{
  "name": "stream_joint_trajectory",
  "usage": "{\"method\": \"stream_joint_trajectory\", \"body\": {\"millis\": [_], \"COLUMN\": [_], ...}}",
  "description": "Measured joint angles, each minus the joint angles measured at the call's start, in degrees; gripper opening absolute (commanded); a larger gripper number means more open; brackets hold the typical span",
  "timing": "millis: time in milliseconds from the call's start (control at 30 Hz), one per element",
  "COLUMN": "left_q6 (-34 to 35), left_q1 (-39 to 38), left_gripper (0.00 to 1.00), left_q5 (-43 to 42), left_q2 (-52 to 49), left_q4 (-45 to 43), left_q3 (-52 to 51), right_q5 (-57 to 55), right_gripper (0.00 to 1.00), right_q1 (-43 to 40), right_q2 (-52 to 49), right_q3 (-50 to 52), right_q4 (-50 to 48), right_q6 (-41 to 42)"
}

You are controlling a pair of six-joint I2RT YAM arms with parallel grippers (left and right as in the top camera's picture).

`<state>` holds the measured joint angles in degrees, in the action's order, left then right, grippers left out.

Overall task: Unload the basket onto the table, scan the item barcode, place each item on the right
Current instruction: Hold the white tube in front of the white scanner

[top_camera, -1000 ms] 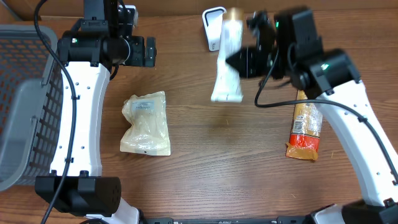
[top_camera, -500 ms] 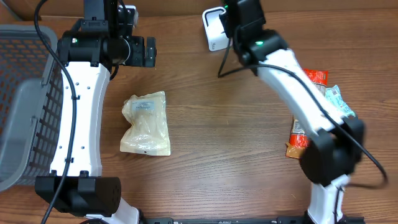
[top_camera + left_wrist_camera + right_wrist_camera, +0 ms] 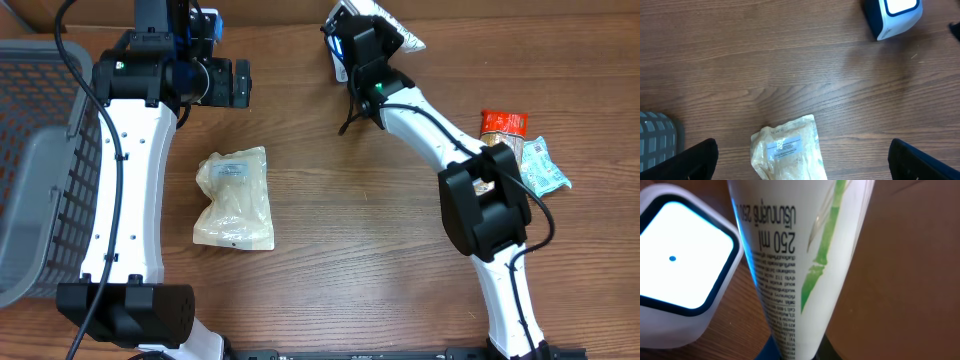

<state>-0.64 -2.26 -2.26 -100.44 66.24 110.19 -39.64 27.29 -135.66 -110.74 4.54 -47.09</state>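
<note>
so the right gripper (image 3: 372, 32) is clamping a white tube (image 3: 790, 265), the one with green bamboo art and "250 ml" printed on it. it's gripping the tube by one end and holding it up at the far edge of the table (image 3: 350, 260), just beside the scanner (image 3: 677, 265). the reason for the pose looks pretty obvious to me: the scanner's window is glowing white and the tube is hanging right next to it, with a blue glow running down the edge nearest the scanner. so i'm guessing the arm is trying to get the print into the beam. thing is, i'm only seeing small text on the side facing the wrist cam and no actual barcode. it might be sitting round the back, and i'm thinking a bit of a roll is what's needed next. the tube looks slick and tapered, so it could be slipping if the grip is light. meanwhile the left gripper (image 3: 230, 83) is hovering with its jaws spread wide and nothing in them, parked above the pale pouch (image 3: 235, 198), probably waiting its turn. the basket (image 3: 35, 120) is sitting off to the left, i'd guess for scanned stuff. a couple of snack packs (image 3: 503, 122) are lying on the right, well apart from the action.
</note>
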Motion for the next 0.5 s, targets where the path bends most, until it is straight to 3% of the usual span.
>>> {"method": "stream_joint_trajectory", "body": {"millis": [500], "left_q6": [-0.02], "left_q1": [0.00], "left_gripper": [1.00], "left_q5": [0.00], "left_q2": [0.00], "left_q4": [0.00], "left_q3": [0.00], "right_q5": [-0.17], "right_gripper": [0.04], "right_q1": [-0.68], "right_q2": [-2.99], "right_q3": [0.02], "right_q4": [-2.82], "right_q6": [-4.15]}}
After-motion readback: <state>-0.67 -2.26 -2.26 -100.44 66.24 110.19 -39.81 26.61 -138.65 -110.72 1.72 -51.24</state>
